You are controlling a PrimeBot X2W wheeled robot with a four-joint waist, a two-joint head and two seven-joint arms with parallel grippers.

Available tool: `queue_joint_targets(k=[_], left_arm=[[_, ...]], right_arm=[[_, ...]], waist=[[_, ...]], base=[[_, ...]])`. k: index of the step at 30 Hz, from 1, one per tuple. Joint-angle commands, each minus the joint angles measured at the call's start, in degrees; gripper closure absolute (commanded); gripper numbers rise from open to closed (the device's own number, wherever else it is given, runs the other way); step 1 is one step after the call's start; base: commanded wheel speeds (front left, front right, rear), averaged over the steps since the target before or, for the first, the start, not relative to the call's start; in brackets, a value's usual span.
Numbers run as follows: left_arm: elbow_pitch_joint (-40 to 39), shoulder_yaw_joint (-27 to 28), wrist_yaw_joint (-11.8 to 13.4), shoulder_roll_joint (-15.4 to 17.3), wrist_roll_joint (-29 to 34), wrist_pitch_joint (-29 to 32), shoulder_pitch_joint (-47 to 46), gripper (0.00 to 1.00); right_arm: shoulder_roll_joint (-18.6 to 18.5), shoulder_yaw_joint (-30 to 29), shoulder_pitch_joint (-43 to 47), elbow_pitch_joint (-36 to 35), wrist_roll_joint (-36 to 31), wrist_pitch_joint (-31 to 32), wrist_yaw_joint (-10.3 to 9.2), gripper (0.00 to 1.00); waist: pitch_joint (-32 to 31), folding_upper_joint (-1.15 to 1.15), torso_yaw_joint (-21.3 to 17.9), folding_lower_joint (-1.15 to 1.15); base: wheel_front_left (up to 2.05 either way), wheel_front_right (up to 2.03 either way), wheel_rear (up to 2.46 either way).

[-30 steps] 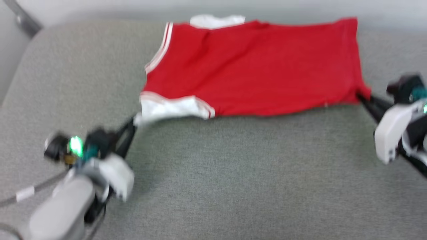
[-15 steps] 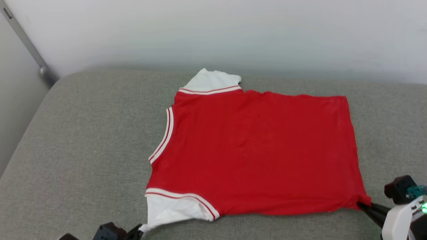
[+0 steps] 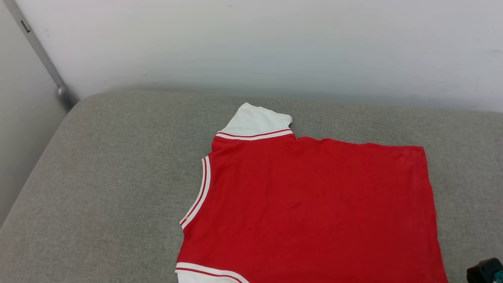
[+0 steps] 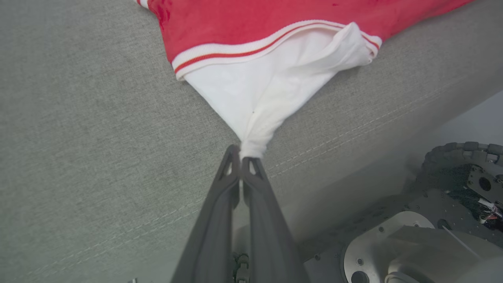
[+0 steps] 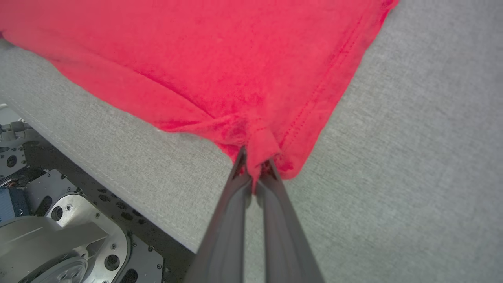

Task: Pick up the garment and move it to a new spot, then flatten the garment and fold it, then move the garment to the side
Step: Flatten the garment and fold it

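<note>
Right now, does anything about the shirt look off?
The garment lies mostly flat, but two corners are bunched: the white sleeve pinched in the left gripper, the red hem corner in the right gripper. No damage visible.

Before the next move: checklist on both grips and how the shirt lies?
1. Left grip: left gripper shut on near white sleeve: ok.
2. Right grip: right gripper shut on red hem corner: ok.
3. Lay: garment spread on grey cushion, plain red up: ok.
4. far sleeve flat: ok.
5. Near white sleeve smooth: not ok, bunched to a point at the grip.
6. Print facing down: cannot tell.
</note>
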Motion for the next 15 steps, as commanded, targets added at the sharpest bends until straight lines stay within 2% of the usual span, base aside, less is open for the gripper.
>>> queue_joint_targets(k=[1, 7, 15], left_arm=[[0.07, 0.3, -0.14, -0.1, 0.34, -0.11, -0.7, 1.0], [1.64, 1.27, -1.95, -0.12, 2.8, -0.49, -6.57, 1.0], [5.9, 2.86, -6.61, -1.69, 6.91, -0.2, -18.93, 1.0]], right_arm=[[0.64, -1.21, 0.93, -0.72, -0.77, 0.57, -0.06, 1.0], [4.15, -7.57, 0.64, -3.65, -3.3, 2.65, -0.06, 1.0], [6.17, -11.59, -3.44, -7.01, -5.32, 4.86, -0.06, 1.0]], waist=[[0.16, 0.0, 0.12, 0.01], [1.28, 0.0, -0.01, 0.01], [4.89, 0.0, -1.3, 0.01]], base=[[0.0, 0.0, 0.0], [0.0, 0.0, 0.0], [0.0, 0.0, 0.0]])
